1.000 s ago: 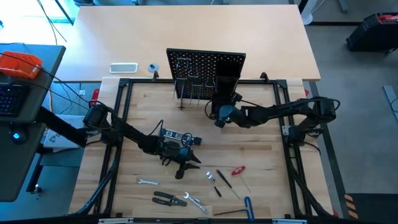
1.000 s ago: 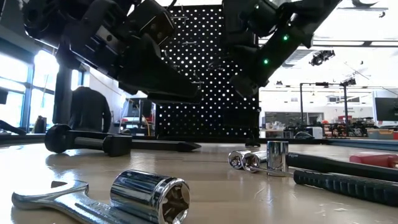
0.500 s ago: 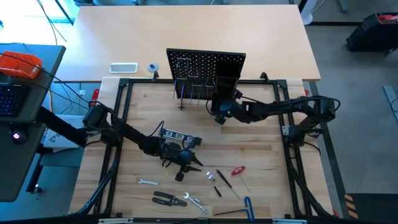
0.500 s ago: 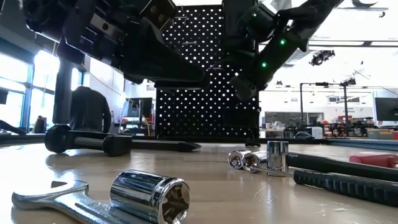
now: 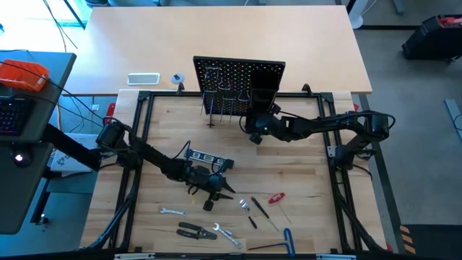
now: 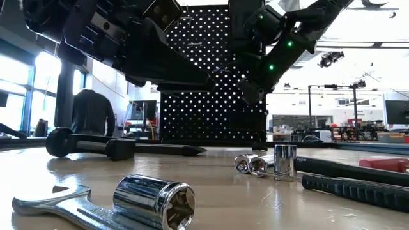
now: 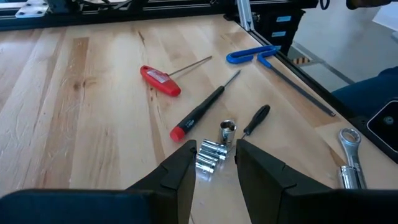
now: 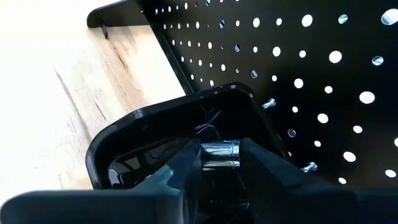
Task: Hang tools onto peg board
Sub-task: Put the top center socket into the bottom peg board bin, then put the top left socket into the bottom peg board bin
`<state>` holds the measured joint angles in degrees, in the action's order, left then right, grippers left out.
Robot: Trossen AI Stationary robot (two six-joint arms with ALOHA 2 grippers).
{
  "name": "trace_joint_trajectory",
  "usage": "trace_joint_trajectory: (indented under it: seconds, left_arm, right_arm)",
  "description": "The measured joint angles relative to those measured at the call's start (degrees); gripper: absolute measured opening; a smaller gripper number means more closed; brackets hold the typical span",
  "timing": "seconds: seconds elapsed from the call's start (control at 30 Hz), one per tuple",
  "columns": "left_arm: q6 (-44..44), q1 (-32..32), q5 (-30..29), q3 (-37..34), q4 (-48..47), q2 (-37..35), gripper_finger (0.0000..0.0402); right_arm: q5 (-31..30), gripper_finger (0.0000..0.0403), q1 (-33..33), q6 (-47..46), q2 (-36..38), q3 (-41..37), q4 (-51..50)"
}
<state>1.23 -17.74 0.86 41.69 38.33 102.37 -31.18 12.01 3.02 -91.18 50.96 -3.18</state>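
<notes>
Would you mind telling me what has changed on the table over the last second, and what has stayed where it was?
The right end effector, with a silver socket between its fingers, barely moved by the peg board and still sits over its black box-shaped holder. The left end effector shifted slightly nearer the loose sockets on the table, holding nothing. The red-handled screwdriver, blue-handled hex key and pliers stayed put.

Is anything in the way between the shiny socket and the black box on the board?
Nothing visible. The right gripper has the socket between its fingers right over the box's open top, on the peg board.
</notes>
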Motion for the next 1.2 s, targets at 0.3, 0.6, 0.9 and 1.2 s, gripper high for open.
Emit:
trace_joint_trajectory:
  seconds: [0.3, 0.6, 0.9, 1.2]
  left_arm:
    - [1.07, 0.0, 0.01, 0.0, 0.0, 0.0, 0.0106]
    - [7.13, 0.52, -0.7, 0.02, -1.72, 0.0, 0.0106]
    - [9.25, -1.34, -6.31, 4.5, -11.44, 0.02, 0.0106]
    - [13.72, -1.95, -7.56, 15.65, -21.2, 8.91, 0.0106]
  right_arm:
    - [-0.13, 0.0166, 0.0, -0.02, 0.0, 0.0, 0.04]
    - [-0.85, 0.0181, -1.97, -0.09, 0.0, 0.0, 0.46]
    - [-3.21, 0.0181, -8.65, 0.44, 0.0, 0.0, 0.44]
    - [-6.68, 0.0181, -17.66, -0.67, 0.02, 0.0, -0.44]
